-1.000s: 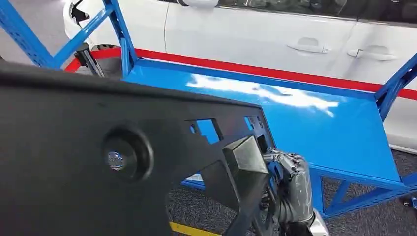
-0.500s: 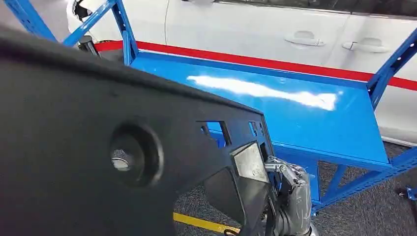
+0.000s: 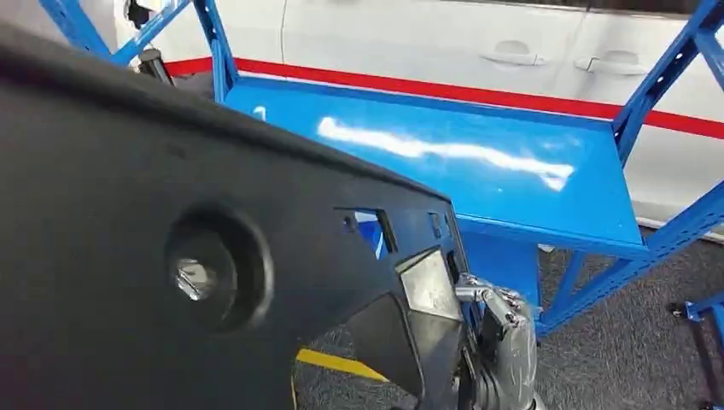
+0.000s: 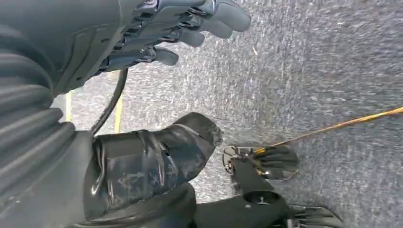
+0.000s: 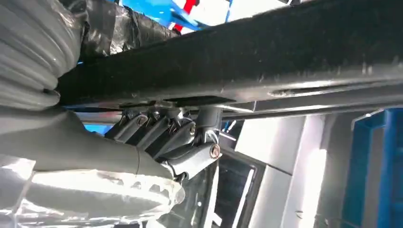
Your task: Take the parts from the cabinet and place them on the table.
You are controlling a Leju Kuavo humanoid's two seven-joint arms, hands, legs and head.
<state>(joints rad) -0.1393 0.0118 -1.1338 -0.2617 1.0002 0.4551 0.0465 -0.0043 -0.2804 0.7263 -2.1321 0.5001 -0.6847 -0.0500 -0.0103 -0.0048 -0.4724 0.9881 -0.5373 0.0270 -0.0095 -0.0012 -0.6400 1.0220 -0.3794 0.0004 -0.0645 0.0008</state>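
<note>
A large black plastic part with a round boss and square cut-outs spreads across the left and middle of the head view. My right hand grips its right end from below; the right wrist view has the fingers hooked under the part's dark edge. The blue table lies just beyond the part, its top bare and shiny. In the left wrist view my left hand has its fingers stretched straight and its thumb apart, with grey carpet between them.
A white car with a red stripe stands behind the table. Blue frame struts rise at the table's corners. Grey carpet with a yellow line lies under the part. A dark stand and an orange cable are on the floor.
The whole picture has shifted: the camera has moved, and the table now sits higher in view and further left. My right hand still grips the part's end.
</note>
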